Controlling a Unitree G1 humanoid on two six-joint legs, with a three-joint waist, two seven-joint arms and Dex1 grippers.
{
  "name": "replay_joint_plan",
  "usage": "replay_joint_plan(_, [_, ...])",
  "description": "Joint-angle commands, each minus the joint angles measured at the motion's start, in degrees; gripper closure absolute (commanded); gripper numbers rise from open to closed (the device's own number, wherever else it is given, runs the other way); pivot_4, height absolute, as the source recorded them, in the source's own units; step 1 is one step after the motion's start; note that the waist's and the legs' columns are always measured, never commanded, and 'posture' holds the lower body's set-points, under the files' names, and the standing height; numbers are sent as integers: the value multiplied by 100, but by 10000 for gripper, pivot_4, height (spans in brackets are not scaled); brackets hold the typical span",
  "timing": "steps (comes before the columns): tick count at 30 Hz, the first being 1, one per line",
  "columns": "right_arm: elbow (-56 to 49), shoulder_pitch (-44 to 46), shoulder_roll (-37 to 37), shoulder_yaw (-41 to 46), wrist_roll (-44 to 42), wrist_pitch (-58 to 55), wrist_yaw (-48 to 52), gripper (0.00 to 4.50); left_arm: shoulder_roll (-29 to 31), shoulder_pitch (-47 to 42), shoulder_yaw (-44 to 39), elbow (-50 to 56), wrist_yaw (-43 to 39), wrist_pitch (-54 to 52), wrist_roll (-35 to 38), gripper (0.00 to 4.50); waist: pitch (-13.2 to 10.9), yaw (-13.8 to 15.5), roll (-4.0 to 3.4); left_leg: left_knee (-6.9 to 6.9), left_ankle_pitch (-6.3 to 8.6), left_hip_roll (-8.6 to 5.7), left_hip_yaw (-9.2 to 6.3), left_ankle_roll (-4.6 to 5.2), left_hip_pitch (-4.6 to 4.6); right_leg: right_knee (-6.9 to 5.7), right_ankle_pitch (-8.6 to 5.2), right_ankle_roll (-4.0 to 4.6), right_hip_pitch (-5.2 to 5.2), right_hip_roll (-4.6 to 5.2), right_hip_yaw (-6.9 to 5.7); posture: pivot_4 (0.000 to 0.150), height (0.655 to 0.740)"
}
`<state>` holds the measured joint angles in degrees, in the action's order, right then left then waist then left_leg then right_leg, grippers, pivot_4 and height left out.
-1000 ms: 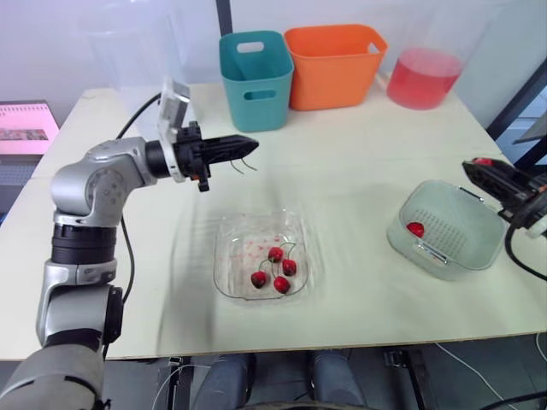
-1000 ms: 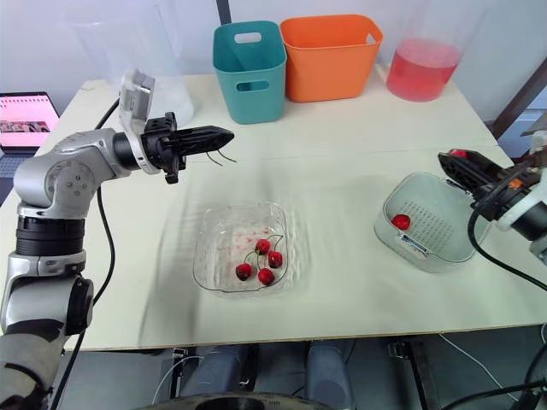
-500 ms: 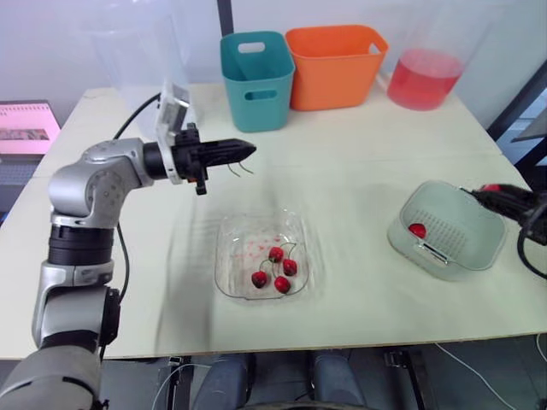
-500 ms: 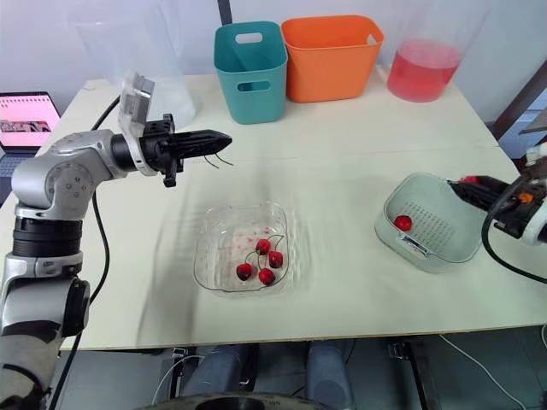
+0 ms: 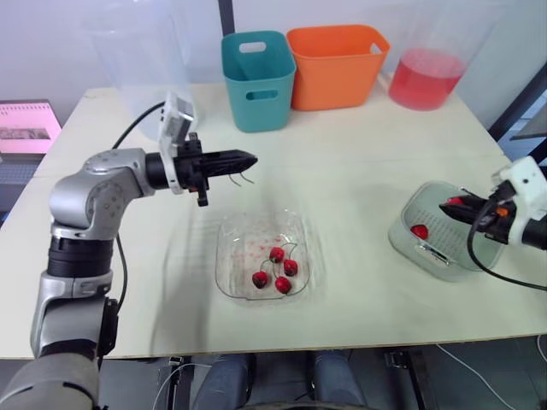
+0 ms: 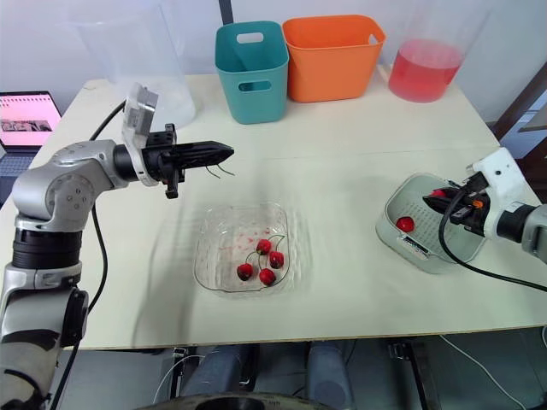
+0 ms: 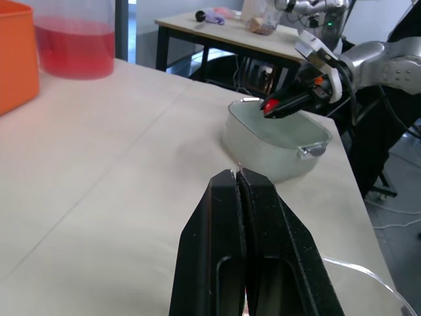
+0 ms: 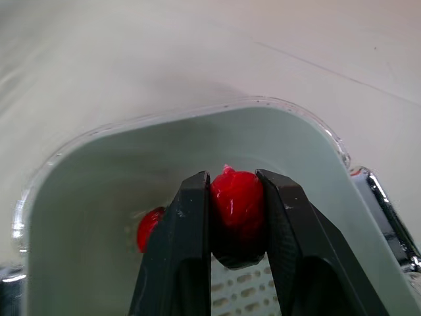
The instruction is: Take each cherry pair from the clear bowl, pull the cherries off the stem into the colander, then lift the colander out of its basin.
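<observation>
Cherries (image 5: 275, 254): four in bowl (image 5: 224, 256), one in colander (image 5: 427, 201), one in right gripper (image 8: 233, 181)

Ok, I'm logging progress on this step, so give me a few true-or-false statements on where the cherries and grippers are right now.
1. The right gripper holds a cherry above the colander. True.
2. The colander has nothing in it. False: a loose cherry already lies inside.
3. The clear bowl holds four cherries. True.
4. The left gripper hangs open directly over the clear bowl. False: its fingers are shut, pinching a bare stem, and it is held past the bowl's far edge.
</observation>
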<state>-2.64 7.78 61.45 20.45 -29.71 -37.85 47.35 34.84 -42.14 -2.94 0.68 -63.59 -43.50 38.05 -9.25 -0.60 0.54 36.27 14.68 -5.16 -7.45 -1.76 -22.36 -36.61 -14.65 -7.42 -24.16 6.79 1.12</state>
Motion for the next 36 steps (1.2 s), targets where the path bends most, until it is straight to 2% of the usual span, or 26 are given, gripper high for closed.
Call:
replay_joint_plan(1, [49,159,-17,111,77,157,91,31316,110,47,-189,342,94,-60,157,45000,0,-9,0,0,0,0,0,0,0,0,0,0,0,0,0,1500,7400])
replay_joint_plan(3, [86,213,-5,149,63,136,111,25328,129,87,-217,366,117,-66,165,45000,0,-10,0,0,0,1,0,0,0,0,0,0,0,-1,0,1500,7400])
replay_joint_plan(8, [139,308,61,262,55,109,154,386,139,89,-228,303,168,4,163,45000,0,-11,0,-1,0,1,0,0,1,0,0,0,0,-2,0,1500,7400])
replay_joint_plan(14, [-48,609,-32,568,-382,-262,140,386,172,19,-273,168,204,100,142,45000,0,-7,0,0,0,1,1,0,0,1,0,0,0,-1,1,1500,7400])
replay_joint_plan(18, [-929,1123,-219,508,-1335,-1159,34,386,295,-22,-449,62,355,0,164,45000,0,-38,-1,-1,0,3,-2,0,1,0,0,0,0,-2,0,1500,7400])
replay_joint_plan(21, [-1803,1814,-424,22,-2162,-2082,-317,386,496,99,-743,-80,597,-181,195,45000,1,-75,-3,-5,0,7,-2,0,3,-2,0,0,-8,-5,3,1500,7400])
replay_joint_plan(25, [-2566,2965,-1283,-951,-2734,-2671,-1081,386,875,585,-1079,-334,928,-288,-3,45000,2,-80,-3,-9,1,9,-10,0,2,-1,0,0,-12,-6,1,1500,7400])
replay_joint_plan(32, [-3122,3993,-2516,-3143,-1626,-2441,-1671,386,1320,1626,-1555,-1013,996,-149,-176,45000,7,7,9,-2,-1,-4,-26,-3,-14,-5,0,0,-24,4,-6,1500,7400])
replay_joint_plan(36, [-2865,4054,-2926,-4086,-860,-2021,-1572,386,1208,1833,-1463,-1413,997,141,-381,45000,11,4,16,-3,-3,-5,-30,-7,-12,-8,0,1,-22,4,-9,1500,7400])
